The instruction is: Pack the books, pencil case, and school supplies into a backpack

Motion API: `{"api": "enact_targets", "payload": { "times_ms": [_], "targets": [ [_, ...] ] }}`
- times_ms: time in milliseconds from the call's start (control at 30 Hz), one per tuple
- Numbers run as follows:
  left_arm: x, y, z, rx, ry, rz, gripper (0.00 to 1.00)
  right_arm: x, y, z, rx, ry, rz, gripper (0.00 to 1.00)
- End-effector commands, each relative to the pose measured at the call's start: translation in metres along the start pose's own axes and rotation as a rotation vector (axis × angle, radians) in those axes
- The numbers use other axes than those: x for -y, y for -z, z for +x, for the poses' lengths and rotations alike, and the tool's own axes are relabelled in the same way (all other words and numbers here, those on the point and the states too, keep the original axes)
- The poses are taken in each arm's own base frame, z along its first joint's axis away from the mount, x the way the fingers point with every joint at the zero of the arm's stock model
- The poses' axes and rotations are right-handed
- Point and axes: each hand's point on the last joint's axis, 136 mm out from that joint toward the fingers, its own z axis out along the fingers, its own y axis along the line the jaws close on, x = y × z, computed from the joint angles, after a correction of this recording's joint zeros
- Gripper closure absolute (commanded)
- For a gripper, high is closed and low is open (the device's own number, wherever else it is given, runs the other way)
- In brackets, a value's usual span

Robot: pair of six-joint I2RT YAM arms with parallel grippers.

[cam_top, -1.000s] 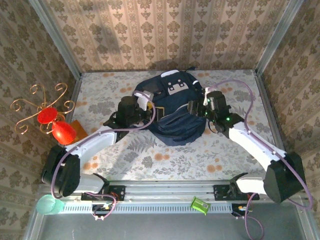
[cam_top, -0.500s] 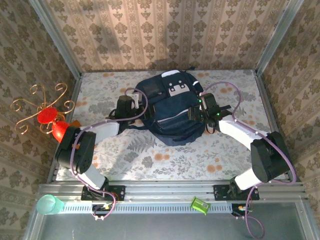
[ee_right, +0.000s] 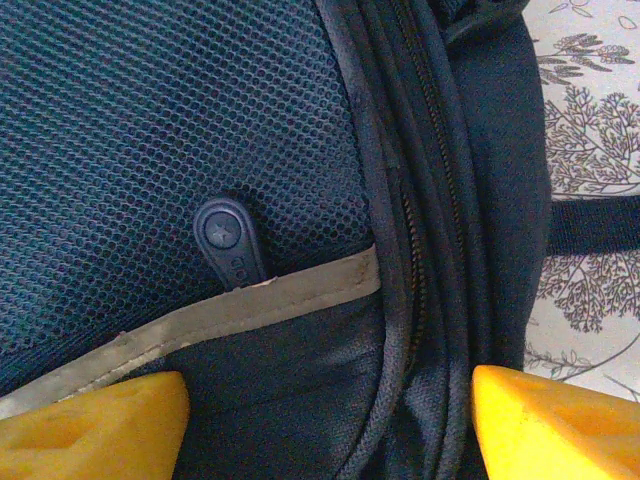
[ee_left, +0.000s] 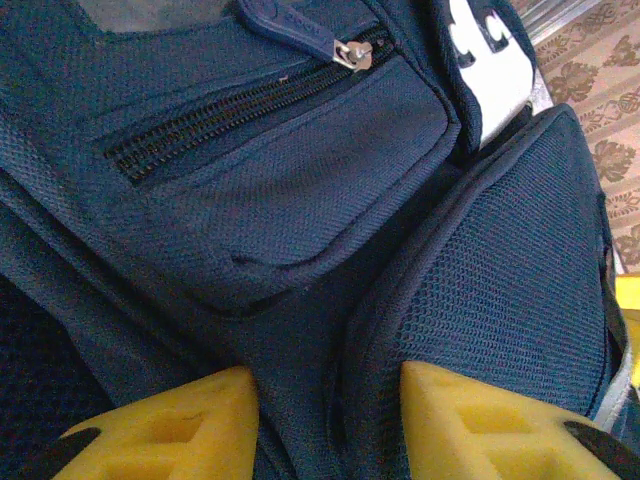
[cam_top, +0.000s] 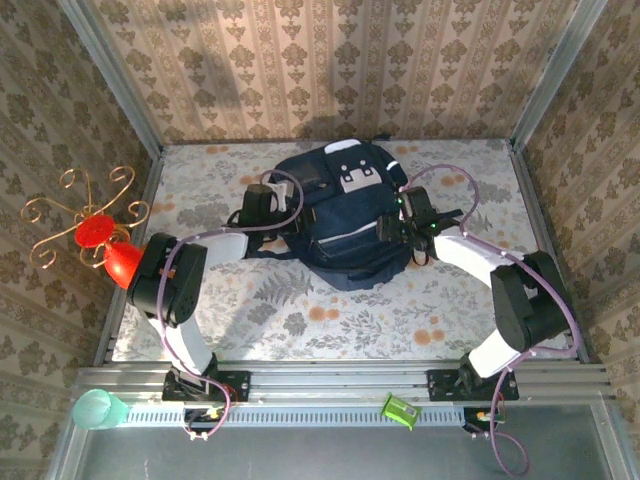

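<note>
The backpack (cam_top: 345, 215) lay flat on the flower-patterned table (cam_top: 300, 310), a little toward 12 o'clock of the middle, its grey-white patches at the 12 o'clock end. Both arms reached in from 6 o'clock and met the bag at opposite flanks, the left at its 9 o'clock side and the right at its 3 o'clock side.

In the left wrist view, the left gripper (ee_left: 320, 405) had its yellow fingers (ee_left: 170, 430) partway apart, with a raised fold of navy fabric running between them. Both tips touched the cloth, but the close view did not show whether they truly clamped it. A front pocket sat toward 12 o'clock of the fingers, its zip closed and the metal pull (ee_left: 352, 53) at the 1 o'clock end.

In the right wrist view, the right gripper (ee_right: 330, 400) was spread wide, straddling the bag's side seam and main zip. A round rubber tab (ee_right: 228, 240) lay on the mesh panel, just above a pale grey trim strip (ee_right: 210, 318). Bare tablecloth showed toward 3 o'clock of the bag.

Well off toward 9 o'clock, at the table's edge, stood a curled wire stand (cam_top: 80, 205) with a red ornament (cam_top: 97, 231) and a red cone (cam_top: 125, 265).
</note>
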Motion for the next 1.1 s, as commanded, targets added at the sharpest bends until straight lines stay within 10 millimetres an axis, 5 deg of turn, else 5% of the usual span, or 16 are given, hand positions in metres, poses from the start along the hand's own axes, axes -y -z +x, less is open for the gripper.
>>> {"api": "enact_targets", "payload": {
  "times_ms": [0, 133, 333, 533, 800, 933, 1067],
  "targets": [
    [0.033, -0.012, 0.004, -0.036, -0.057, 0.109, 0.61, -0.005, -0.003, -0.013, 0.012, 0.005, -0.018, 0.24],
    [0.041, -0.013, 0.010, -0.051, -0.075, 0.126, 0.69, -0.006, -0.008, -0.014, 0.005, 0.012, -0.019, 0.24],
    [0.035, -0.002, 0.040, -0.059, -0.073, 0.098, 0.94, -0.016, -0.020, -0.026, -0.020, 0.046, -0.049, 0.24],
    [0.034, 0.013, 0.085, -0.065, -0.029, 0.081, 0.97, -0.043, -0.037, -0.036, -0.035, 0.063, -0.161, 0.26],
    [0.060, 0.019, 0.117, -0.074, -0.014, 0.127, 0.77, -0.070, -0.059, -0.071, -0.069, 0.105, -0.208, 0.29],
    [0.065, 0.039, 0.111, -0.033, -0.034, 0.114, 0.57, -0.058, -0.037, -0.090, -0.025, 0.149, -0.138, 0.29],
    [0.061, 0.059, 0.103, -0.010, -0.114, 0.029, 0.48, -0.054, 0.000, -0.098, 0.051, 0.149, -0.135, 0.29]
  ]
}}
